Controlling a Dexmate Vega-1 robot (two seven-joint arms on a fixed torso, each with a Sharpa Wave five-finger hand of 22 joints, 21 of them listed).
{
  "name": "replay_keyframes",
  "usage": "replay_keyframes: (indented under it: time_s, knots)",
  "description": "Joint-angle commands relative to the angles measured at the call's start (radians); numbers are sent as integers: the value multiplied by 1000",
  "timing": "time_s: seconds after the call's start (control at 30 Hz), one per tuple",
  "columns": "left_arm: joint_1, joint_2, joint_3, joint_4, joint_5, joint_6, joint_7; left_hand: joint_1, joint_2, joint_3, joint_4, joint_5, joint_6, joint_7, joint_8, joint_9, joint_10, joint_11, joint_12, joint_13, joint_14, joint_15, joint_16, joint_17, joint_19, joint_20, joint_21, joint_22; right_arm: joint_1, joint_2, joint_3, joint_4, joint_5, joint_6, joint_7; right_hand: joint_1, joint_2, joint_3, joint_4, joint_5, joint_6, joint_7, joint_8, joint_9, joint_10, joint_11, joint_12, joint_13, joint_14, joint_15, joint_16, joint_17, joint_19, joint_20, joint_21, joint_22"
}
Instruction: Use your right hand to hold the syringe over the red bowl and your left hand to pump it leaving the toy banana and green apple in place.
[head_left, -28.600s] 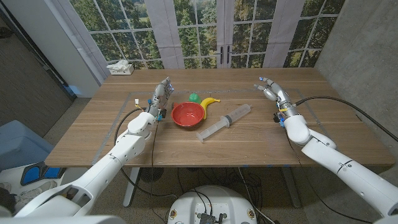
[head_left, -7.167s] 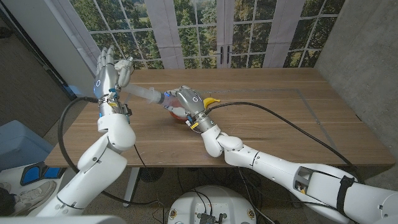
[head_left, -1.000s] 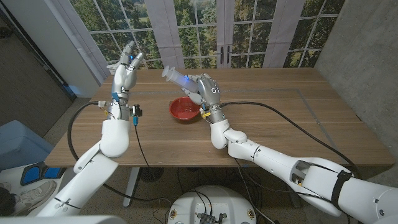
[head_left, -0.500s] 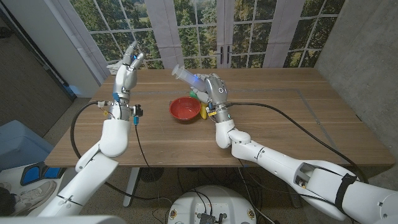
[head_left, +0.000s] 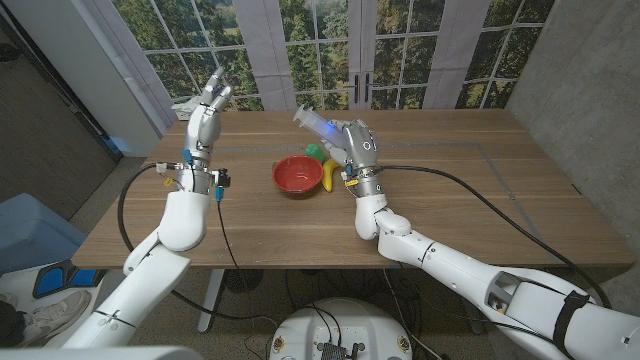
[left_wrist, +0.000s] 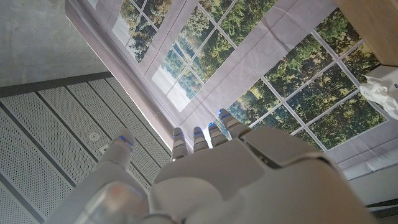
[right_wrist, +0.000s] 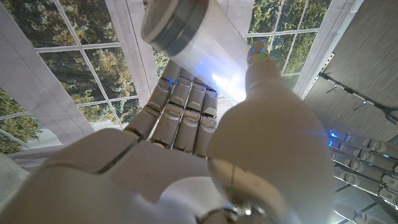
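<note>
Head view shows the right hand (head_left: 358, 143) gripping the syringe (head_left: 318, 124) beside the red bowl (head_left: 299, 176), not over it; left hand (head_left: 205, 118) raised, empty, fingers apart, but the plunger is already pushed in.

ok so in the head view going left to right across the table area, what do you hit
left robot hand raised and holding nothing → red bowl → toy banana → right robot hand gripping the syringe. The green apple sits behind the bowl and banana, so its place in the order is unclear.
</note>
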Motion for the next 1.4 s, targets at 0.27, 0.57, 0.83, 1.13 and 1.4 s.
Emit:
replay_keyframes:
  time_s: [0.27,0.57,0.83,1.13,1.4]
  knots:
    - [12,-11,8,-25,-24,42,-16,7,9,3,-11,3,3,-4,3,5,4,-3,6,5,6,-41,4,0,5,1,3,4,-87,-71,48,-156,-6,-196,93,100,116,20,17,4,178,-180,8,10,133,-129,0,3,8,-126,1,5,-1,-88,8,2]
    - [15,-14,10,-18,-99,43,-41,8,10,4,-13,2,1,-2,1,5,-1,-4,3,5,3,-40,2,0,5,-1,1,4,-132,-105,70,-224,-15,-295,145,97,116,20,17,5,178,-180,9,11,133,-131,-1,6,5,-125,-1,6,-3,-87,10,2]
    - [26,-7,10,-23,-158,58,-63,8,11,4,-14,2,-1,1,0,5,-2,-3,2,5,1,-41,1,0,6,-1,1,4,-164,-133,85,-266,-22,-360,176,95,116,21,17,5,177,-179,9,11,135,-130,-3,6,5,-126,-2,7,-4,-86,11,2]
    - [36,3,6,-15,-262,73,-99,8,12,4,-15,2,-9,12,-3,5,-5,0,1,5,-2,-40,0,0,5,-2,-1,4,-190,-159,93,-300,-28,-431,225,96,115,22,16,6,176,-177,10,12,134,-126,-6,7,4,-125,-3,9,-6,-84,12,1]
    - [18,10,23,6,-298,77,-110,6,14,4,-16,2,-21,47,-5,5,-7,3,0,5,-3,-42,1,1,7,-4,-2,4,-205,-171,93,-323,-39,-493,257,96,115,24,15,7,174,-177,10,12,134,-128,-7,9,3,-125,-5,10,-7,-84,14,1]
